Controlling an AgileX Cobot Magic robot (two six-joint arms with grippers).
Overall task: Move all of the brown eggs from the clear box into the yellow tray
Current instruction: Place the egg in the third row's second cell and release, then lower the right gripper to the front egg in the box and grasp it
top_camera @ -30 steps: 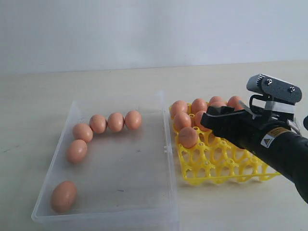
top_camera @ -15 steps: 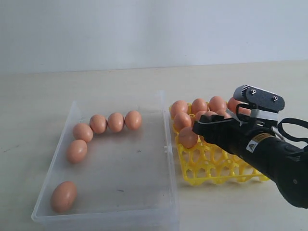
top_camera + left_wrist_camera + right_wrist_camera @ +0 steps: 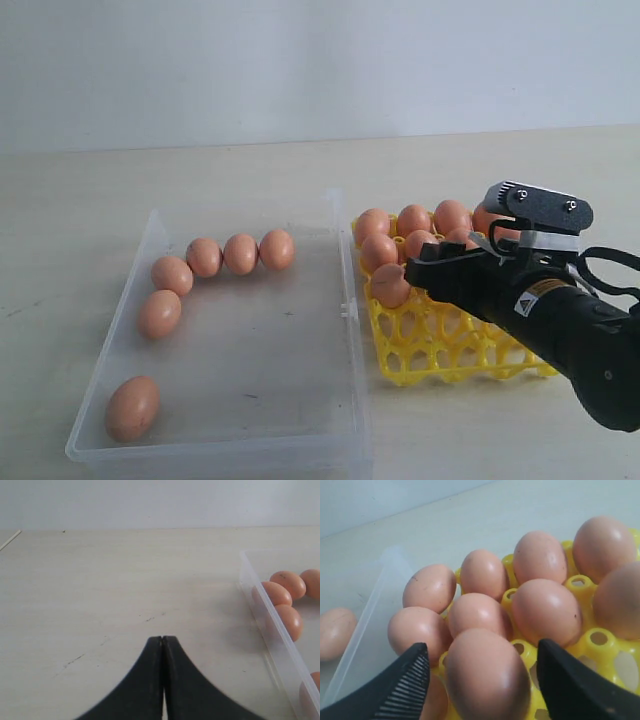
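Observation:
My right gripper (image 3: 412,268) hangs low over the yellow tray (image 3: 440,352), open. Its ribbed fingers (image 3: 409,681) stand on either side of one brown egg (image 3: 485,677) seated in the tray, with a gap on each side. Several more brown eggs (image 3: 545,607) fill the cells behind it. The clear box (image 3: 262,345) lies left of the tray with several brown eggs: a curved row (image 3: 240,253) at the back left and one alone (image 3: 133,407) near the front corner. My left gripper (image 3: 162,639) is shut on nothing over bare table outside the box wall (image 3: 270,615); the exterior view does not show it.
The tray's front rows (image 3: 470,350) are unfilled cells. The box's right wall with its latch tab (image 3: 347,308) stands close against the tray. Pale tabletop (image 3: 100,580) stretches left of the box and behind both containers.
The right arm came left and a little lower over the tray in the first half second, then barely moved. The egg at the tray's front left stayed where it was.

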